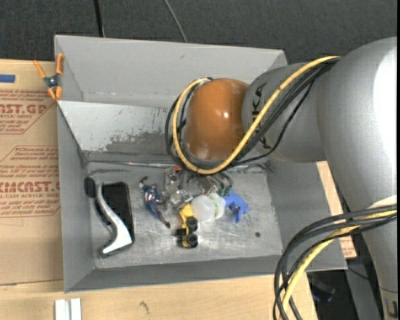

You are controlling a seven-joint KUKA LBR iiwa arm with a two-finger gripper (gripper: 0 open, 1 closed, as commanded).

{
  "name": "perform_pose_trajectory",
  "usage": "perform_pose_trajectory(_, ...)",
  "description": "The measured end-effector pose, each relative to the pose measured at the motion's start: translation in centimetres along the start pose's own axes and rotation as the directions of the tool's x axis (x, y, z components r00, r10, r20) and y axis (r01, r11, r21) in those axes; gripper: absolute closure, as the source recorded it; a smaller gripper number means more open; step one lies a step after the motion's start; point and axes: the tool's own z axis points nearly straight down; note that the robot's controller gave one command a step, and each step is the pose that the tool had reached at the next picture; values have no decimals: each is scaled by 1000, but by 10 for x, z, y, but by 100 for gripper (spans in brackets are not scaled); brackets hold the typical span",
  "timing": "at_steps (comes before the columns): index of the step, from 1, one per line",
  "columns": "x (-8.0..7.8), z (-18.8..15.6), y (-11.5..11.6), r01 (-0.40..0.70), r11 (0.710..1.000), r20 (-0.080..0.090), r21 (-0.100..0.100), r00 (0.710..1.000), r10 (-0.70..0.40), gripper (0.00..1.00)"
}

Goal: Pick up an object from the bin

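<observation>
Scuffed grey bin (120, 139) holding a small heap (187, 212)

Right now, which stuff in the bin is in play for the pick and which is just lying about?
In play: the hand, low over the middle of the bin; the small heap nearest it: blue-and-red bit, white round piece, yellow-and-black toy. Which one it wants, can't tell.
Lying about: black-and-white handled tool at the left; blue piece at the heap's right edge.

bin (73, 179) grey | wrist cover (213, 119) orange | handled tool (115, 217) black and white | toy (187, 228) yellow and black | small piece (235, 207) blue
</observation>
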Motion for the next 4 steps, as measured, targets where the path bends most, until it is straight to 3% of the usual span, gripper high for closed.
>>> perform_pose_trajectory(1,1,2,0,0,1000,0,-1,1000,0,0)
perform_pose_trajectory(2,1,2,0,0,1000,0,-1,1000,0,0)
perform_pose_trajectory(3,-3,-6,26,126,992,-4,2,992,-126,0)
perform_pose_trajectory(4,-43,3,69,217,976,7,18,976,-217,100)
